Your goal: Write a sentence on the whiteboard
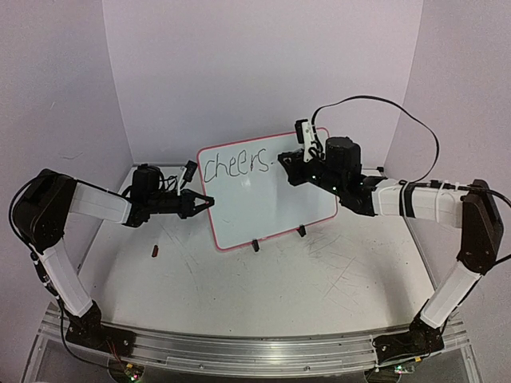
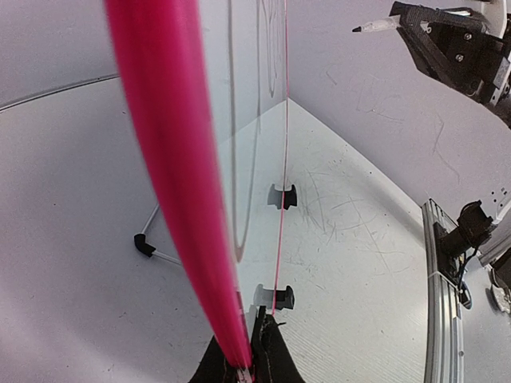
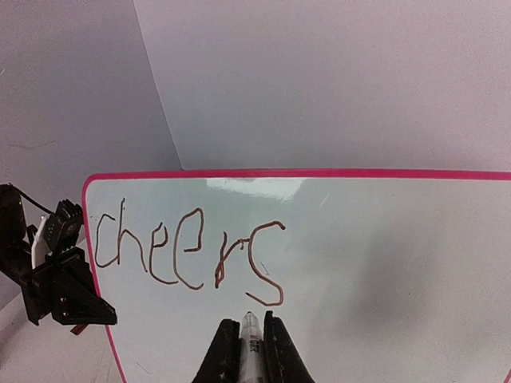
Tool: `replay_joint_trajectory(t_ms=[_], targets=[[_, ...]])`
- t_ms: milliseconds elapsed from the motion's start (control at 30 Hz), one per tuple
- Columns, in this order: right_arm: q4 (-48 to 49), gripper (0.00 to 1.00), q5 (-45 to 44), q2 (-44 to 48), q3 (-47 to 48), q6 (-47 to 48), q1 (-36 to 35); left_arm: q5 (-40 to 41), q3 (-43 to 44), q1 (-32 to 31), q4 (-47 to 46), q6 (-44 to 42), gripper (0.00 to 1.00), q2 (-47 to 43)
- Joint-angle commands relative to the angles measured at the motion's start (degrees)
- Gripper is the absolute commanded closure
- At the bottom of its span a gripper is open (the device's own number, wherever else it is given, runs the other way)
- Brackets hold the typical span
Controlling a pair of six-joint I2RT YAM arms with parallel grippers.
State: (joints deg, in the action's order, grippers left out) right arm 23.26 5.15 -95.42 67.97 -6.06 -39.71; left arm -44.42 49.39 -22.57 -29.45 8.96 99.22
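The whiteboard (image 1: pixel 271 209) stands tilted on two black clip feet (image 1: pixel 255 246), its rim red-pink. One word, "cheers" (image 1: pixel 235 165), runs in dark marker along its upper left. My left gripper (image 1: pixel 206 202) is shut on the board's left rim; in the left wrist view that rim (image 2: pixel 172 175) runs up from between the fingers (image 2: pixel 271 351). My right gripper (image 3: pixel 250 321) is shut on a marker (image 3: pixel 251 345), whose tip sits just below the final "s" of the lettering (image 3: pixel 188 255). From the left wrist view the marker tip (image 2: pixel 369 27) hangs a little off the board's face.
A small dark cap-like piece (image 1: pixel 156 252) lies on the table left of the board. A thin wire leg with a black end (image 2: pixel 148 246) rests behind the board. Purple walls close in the back and sides. The metal rail (image 1: pixel 255 351) with both arm bases lines the near edge.
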Motion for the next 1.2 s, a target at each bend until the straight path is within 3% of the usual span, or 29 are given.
replay_joint_trajectory(t_ms=[0,433,567,733,1000,1167], targets=[[-0.59,1.0,1.59,-1.57,3.32,4.43,-2.38,7.0,2.05,0.51,-0.83,-4.08,1.0,-1.44],[-3.68,1.0,5.89,-10.58,10.49,4.72,-8.99,7.27,2.25,0.5,-0.11,-4.64,1.0,-1.46],[-4.01,1.0,4.7,-12.23,11.2,5.0,-10.4,7.74,2.04,0.51,0.19,-5.05,1.0,-1.5],[-2.87,1.0,-3.22,-12.68,10.66,2.44,-10.69,7.18,2.58,0.51,0.58,-4.84,1.0,-0.88],[-1.5,1.0,2.51,-14.85,12.58,2.63,-10.98,6.99,3.05,0.42,0.8,-5.17,1.0,-0.78],[-1.64,1.0,-0.42,-16.2,14.35,2.91,-11.35,6.98,3.07,0.42,0.89,-5.24,1.0,-0.52]])
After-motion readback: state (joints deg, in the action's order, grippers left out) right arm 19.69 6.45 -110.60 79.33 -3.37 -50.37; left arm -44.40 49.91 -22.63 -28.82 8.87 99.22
